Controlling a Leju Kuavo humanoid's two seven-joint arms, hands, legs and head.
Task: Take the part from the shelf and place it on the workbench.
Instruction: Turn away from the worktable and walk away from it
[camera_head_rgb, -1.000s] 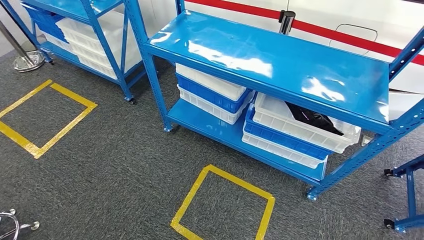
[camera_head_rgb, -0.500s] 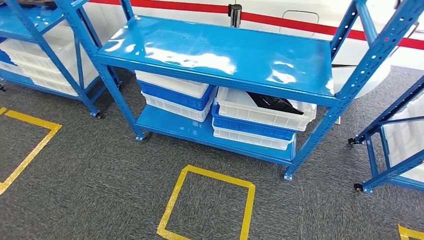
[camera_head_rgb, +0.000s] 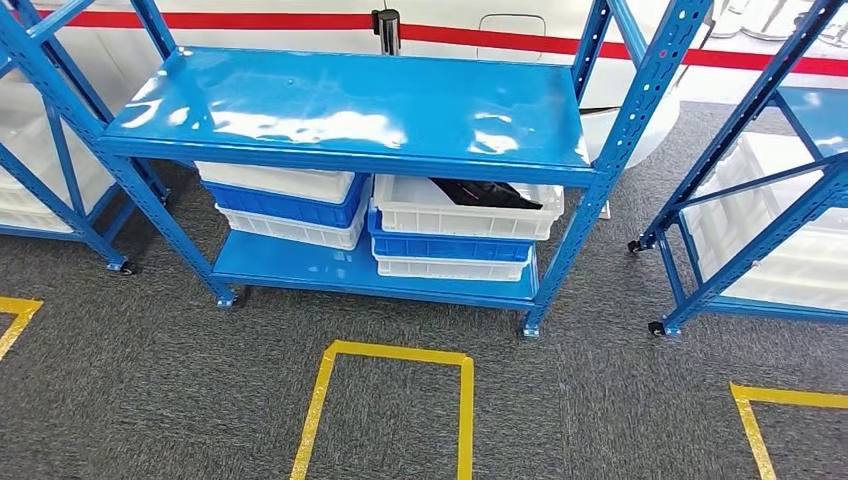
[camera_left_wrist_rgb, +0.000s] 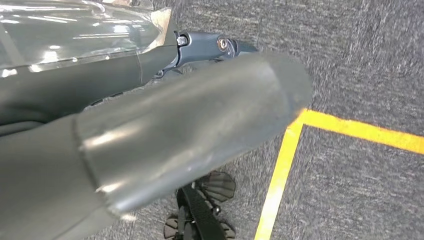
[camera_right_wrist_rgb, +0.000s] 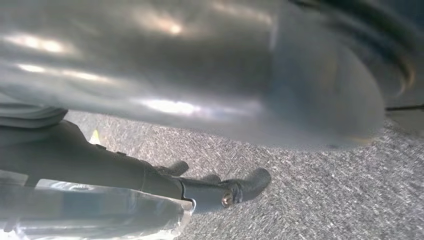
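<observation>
A yellow taped square (camera_head_rgb: 390, 410) marks the grey carpet (camera_head_rgb: 150, 380) at six o'clock, nearest the camera. Beyond it stands a blue shelf (camera_head_rgb: 350, 110) on casters, two stacks of white and blue bins on its lower deck. The part (camera_head_rgb: 485, 193), a glossy black object, lies in the top white bin (camera_head_rgb: 465, 212) of the right stack, toward one o'clock, its long axis running from ten to four o'clock. The left hand (camera_left_wrist_rgb: 210, 47) and right hand (camera_right_wrist_rgb: 220, 187) hang over carpet, fingers curled inward, holding nothing.
</observation>
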